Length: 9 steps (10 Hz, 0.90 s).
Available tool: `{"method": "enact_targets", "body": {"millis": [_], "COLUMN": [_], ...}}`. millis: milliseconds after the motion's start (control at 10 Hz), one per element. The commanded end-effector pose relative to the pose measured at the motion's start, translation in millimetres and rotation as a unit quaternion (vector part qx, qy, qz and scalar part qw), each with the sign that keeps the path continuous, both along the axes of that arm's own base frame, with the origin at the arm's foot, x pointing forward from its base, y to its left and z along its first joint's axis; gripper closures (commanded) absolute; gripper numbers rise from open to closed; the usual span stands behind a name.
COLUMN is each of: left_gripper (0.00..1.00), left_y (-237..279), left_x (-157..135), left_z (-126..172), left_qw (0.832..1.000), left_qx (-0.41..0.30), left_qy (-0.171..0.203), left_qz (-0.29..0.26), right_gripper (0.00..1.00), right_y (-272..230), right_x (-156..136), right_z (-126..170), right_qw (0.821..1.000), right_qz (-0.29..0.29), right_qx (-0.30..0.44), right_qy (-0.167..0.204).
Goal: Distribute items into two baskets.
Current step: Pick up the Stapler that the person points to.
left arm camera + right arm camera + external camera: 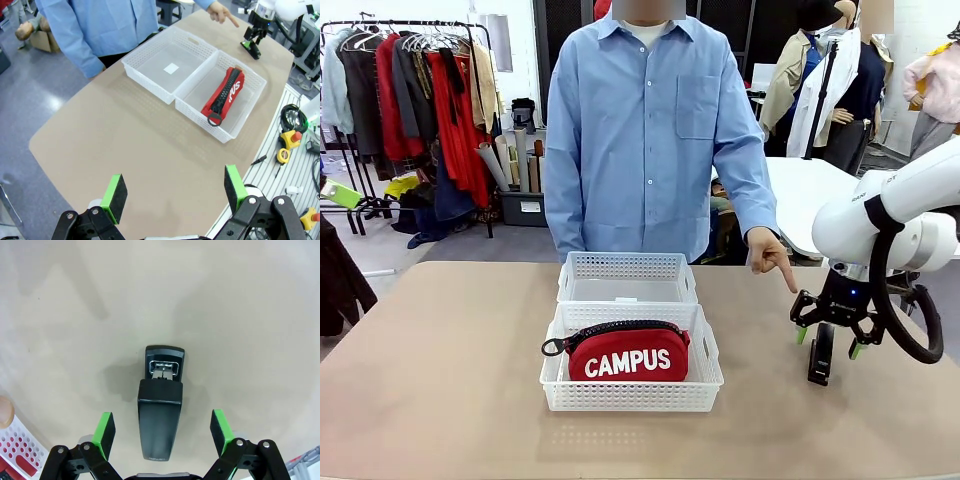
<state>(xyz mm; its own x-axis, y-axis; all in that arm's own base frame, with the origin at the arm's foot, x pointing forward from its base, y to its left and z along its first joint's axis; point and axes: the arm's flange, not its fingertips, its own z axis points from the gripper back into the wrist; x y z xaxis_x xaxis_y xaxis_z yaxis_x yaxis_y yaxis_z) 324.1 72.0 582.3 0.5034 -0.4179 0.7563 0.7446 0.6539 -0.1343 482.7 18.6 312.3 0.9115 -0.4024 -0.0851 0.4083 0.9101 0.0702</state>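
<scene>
Right gripper (828, 343) hangs over the stapler (820, 358) with its fingers wide apart, one green pad on each side of the body and neither touching it, as far as the wrist view shows (163, 434). The stapler (159, 410) lies flat on the table (440, 360), off to the right of both baskets.

My guess is that it's a stiff little lump, dense for its size, with a smooth black shell that could slide under the pads. It's hinged, so I'd pinch across the long flat sides around mid-body, not top to bottom.

The table is plain matte tan with bare room all round the stapler. The person's hand (770, 255) points down at it from just beyond, so that finger is the thing to mind.

The red pouch (628, 355) already sits in the near basket (620, 395), and the far basket (625, 268), butted right against it, has nothing in it. Left gripper (174, 194) is spread apart too, well back from it all. There's a clothes rack (410, 80) behind.
</scene>
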Motion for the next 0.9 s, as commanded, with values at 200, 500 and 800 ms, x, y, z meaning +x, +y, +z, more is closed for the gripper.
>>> {"method": "enact_targets", "body": {"millis": [200, 500, 800], "left_gripper": [0.0, 0.0, 0.0], "left_y": [-0.3, -0.3, -0.3], "left_x": [0.1, 0.1, 0.1], "left_z": [0.3, 0.3, 0.3], "left_qw": [1.0, 1.0, 1.0], "left_qx": [-0.002, -0.002, -0.002], "left_qy": [-0.002, -0.002, -0.002], "left_qz": [-0.001, -0.001, -0.001], "right_gripper": [0.0, 0.0, 0.0], "right_y": [3.3, 1.8, 1.8], "right_x": [-1.2, -1.9, -0.4], "right_z": [-9.4, -7.1, -8.8], "right_qw": [1.0, 0.999, 1.0], "right_qz": [0.001, -0.004, 0.002], "right_qx": [-0.021, -0.031, 0.0], "right_qy": [-0.001, 0.0, 0.009]}}
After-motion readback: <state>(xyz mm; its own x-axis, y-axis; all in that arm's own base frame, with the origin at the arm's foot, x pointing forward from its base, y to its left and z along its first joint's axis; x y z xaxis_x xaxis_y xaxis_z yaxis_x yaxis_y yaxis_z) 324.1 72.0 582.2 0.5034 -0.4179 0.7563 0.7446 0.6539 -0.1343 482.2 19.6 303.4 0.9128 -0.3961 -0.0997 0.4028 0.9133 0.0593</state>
